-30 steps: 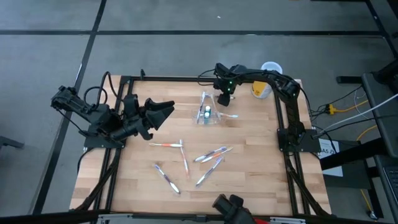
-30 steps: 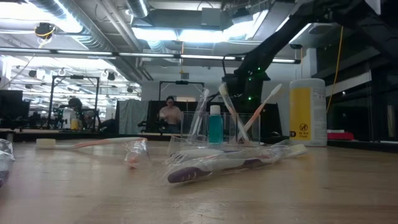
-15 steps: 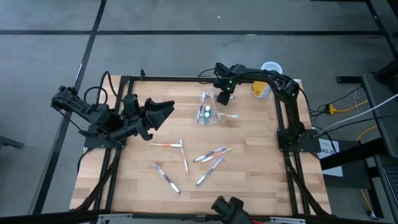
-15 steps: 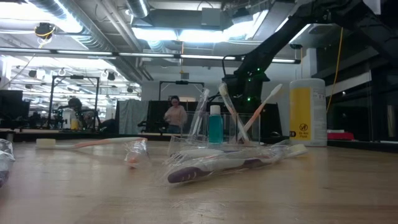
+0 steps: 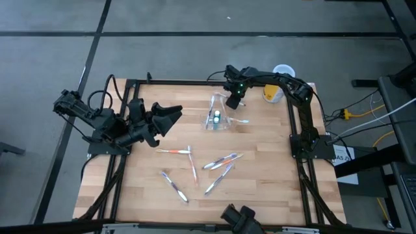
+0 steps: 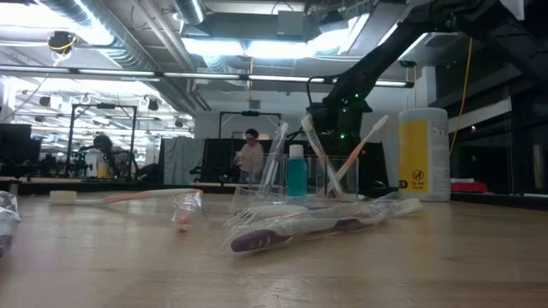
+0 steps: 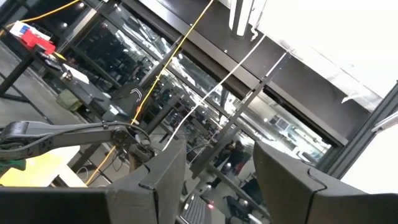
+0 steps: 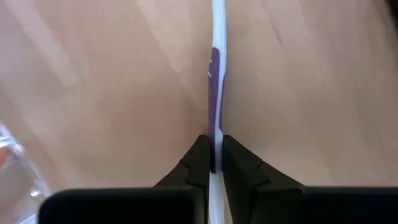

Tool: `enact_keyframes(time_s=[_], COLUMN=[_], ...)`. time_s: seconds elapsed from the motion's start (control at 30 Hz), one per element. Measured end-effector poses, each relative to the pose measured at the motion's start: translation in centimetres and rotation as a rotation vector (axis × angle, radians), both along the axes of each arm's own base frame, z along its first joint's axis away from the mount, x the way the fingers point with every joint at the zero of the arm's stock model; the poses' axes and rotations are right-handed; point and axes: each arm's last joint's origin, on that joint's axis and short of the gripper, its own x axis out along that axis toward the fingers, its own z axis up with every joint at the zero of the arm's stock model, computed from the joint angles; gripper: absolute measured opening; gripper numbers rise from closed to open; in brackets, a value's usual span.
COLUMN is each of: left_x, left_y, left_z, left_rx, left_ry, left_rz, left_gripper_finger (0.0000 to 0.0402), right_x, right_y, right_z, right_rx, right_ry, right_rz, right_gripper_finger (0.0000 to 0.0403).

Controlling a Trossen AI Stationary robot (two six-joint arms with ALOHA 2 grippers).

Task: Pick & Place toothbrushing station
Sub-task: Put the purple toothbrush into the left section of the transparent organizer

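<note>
The toothbrushing station (image 5: 216, 117) is a clear plastic holder standing at the table's far middle. In the low view the station (image 6: 291, 184) holds a white-capped teal bottle (image 6: 296, 171) and upright toothbrushes. My right gripper (image 5: 232, 102) points down just right of and behind it, and is shut on a white toothbrush with a purple stripe (image 8: 215, 74). My left gripper (image 5: 170, 117) waits raised over the table's left side. Its fingers stand open and tilt up toward the room in the left wrist view (image 7: 217, 180). My right gripper (image 8: 214, 152) pinches the toothbrush's white and purple shaft (image 8: 215, 124) between its two fingers, coming from above and pointing down. The shaft runs on from the fingers over the wood. I cannot tell which end is held, or whether the brush rests on the table.
A yellow canister with a white lid (image 5: 273, 94) stands at the far right corner. Several wrapped toothbrushes (image 5: 221, 161) lie scattered across the table's middle and near part, one (image 6: 291, 229) close to the low camera. Another brush (image 5: 238, 121) stands in the holder, leaning out to its right.
A person in the room behind the table has walked toward the right of the low view. The arms and the things on the table show no visible change.
</note>
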Motion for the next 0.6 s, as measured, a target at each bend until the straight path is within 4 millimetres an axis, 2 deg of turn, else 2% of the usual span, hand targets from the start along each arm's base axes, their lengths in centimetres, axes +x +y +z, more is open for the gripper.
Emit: enact_keyframes(time_s=[0.27, 0.43, 0.6], left_x=[-0.1, -0.2, -0.3], left_y=[-0.2, -0.5, -0.9], left_z=[0.0, 0.0, -0.4], left_rx=[0.021, 0.042, 0.051], left_ry=[0.01, 0.025, 0.072], left_rz=[-0.001, 0.003, 0.011], left_gripper_finger=[0.0184, 0.0184, 0.0184], right_x=[-0.1, -0.6, -1.4], right_y=[0.4, 0.6, 0.6], right_z=[1.5, 3.4, 6.4], right_rx=[0.04, 0.009, -0.031], right_ry=[-0.059, -0.068, -0.125], right_rz=[-0.041, -0.053, -0.105], right_gripper_finger=[0.0019, 0.0017, 0.0017])
